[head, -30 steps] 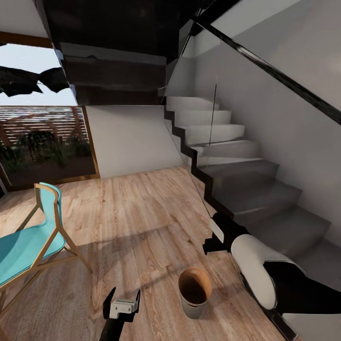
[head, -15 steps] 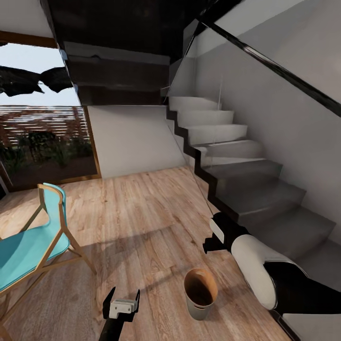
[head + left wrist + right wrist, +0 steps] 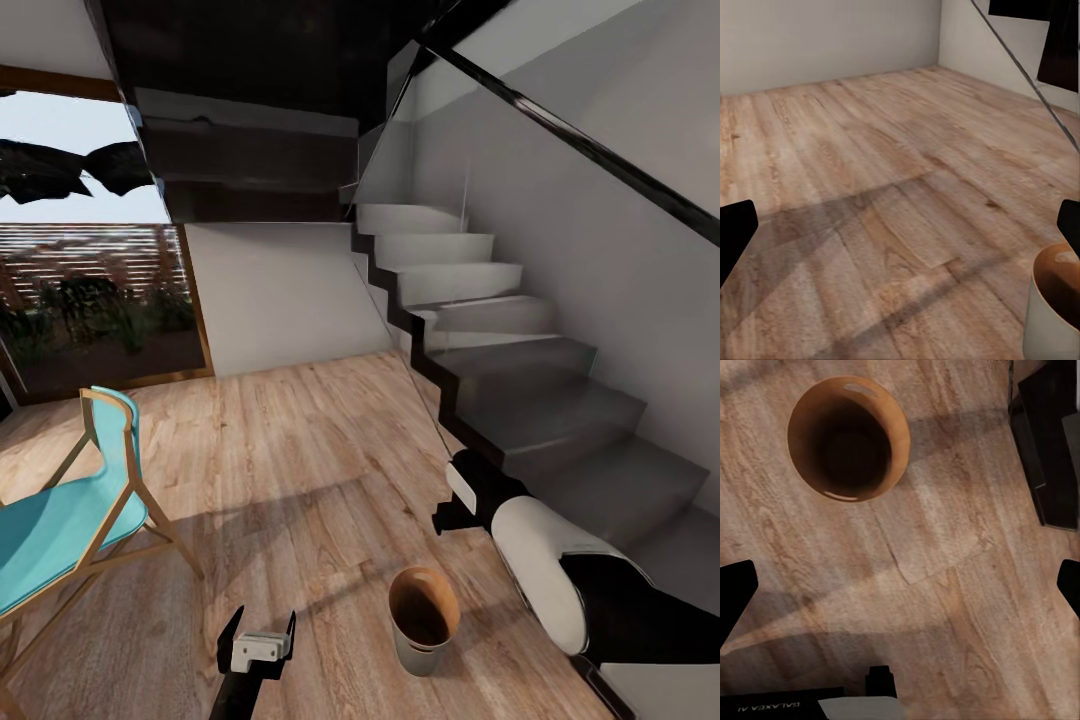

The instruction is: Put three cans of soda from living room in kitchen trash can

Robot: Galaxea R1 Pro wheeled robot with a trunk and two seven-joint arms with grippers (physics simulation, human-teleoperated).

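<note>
Bin (image 3: pixel 423 622) stands upright on the wood floor (image 3: pixel 300 450), low centre-right in the head view, just in front of the foot of the stairs (image 3: pixel 520 400). Pale grey outside, copper-brown inside. Nothing visible inside it from the right wrist view (image 3: pixel 849 439), which looks straight down into the mouth; interior is dark at the bottom, so only what shows can be called.

Left gripper (image 3: pixel 258 632) sits low in the head view, left of the bin, apart from it, over bare floor. Fingers spread wide, nothing between them. In the left wrist view the two dark fingertips (image 3: pixel 735 232) sit at opposite edges with only planks between, and the bin's rim (image 3: pixel 1054 300) pokes in at one corner, beside the far finger.

Right arm (image 3: pixel 545 570) comes in from the lower right, white shell forearm, black wrist. Right gripper (image 3: pixel 455 515) hangs above the floor between the bin and the lowest steps, not touching either. Right wrist view shows its fingertips (image 3: pixel 736 592) far apart at both edges, floor between, holding nothing.

No cans seen in these frames.

Teal chair (image 3: pixel 60 510) with a wood frame stands at far left, well apart from the bin. Window (image 3: pixel 90 290) behind it, white wall (image 3: pixel 280 290) under the staircase.
</note>
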